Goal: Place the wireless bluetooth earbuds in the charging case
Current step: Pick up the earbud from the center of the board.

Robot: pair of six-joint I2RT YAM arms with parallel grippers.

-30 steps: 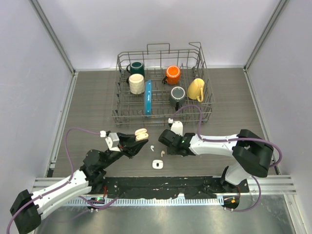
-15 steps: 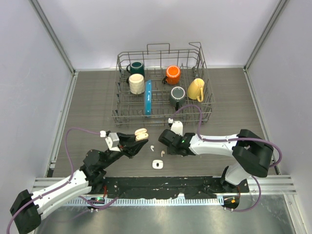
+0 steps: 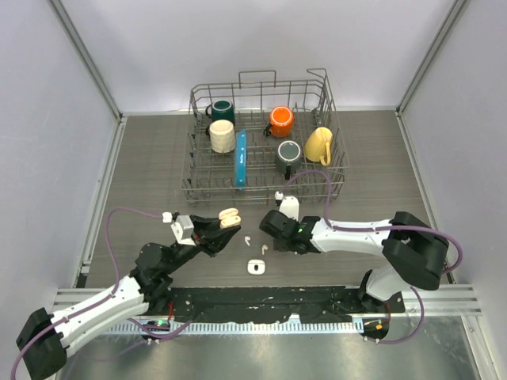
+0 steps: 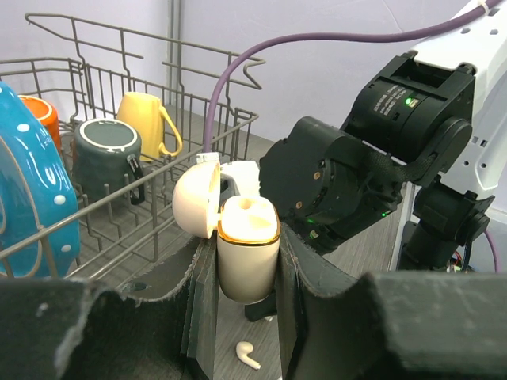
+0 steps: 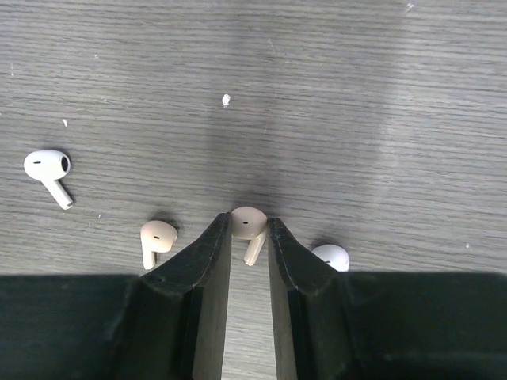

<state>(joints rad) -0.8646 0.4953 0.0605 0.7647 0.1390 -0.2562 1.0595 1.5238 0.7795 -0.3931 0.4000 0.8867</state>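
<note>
Pinching the beige earbud [image 5: 249,224] in the right gripper [image 5: 248,237], low on the desk [image 5: 333,95], stem pointing back toward the wrist. Farther off to its left, clamping the charging case [image 4: 248,237] upright in the left gripper [image 4: 246,273], lid hanging open.

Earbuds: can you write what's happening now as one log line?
left pincer: holds open charging case upright | right pincer: closed on beige earbud on table | three more earbuds loose beside it
</note>
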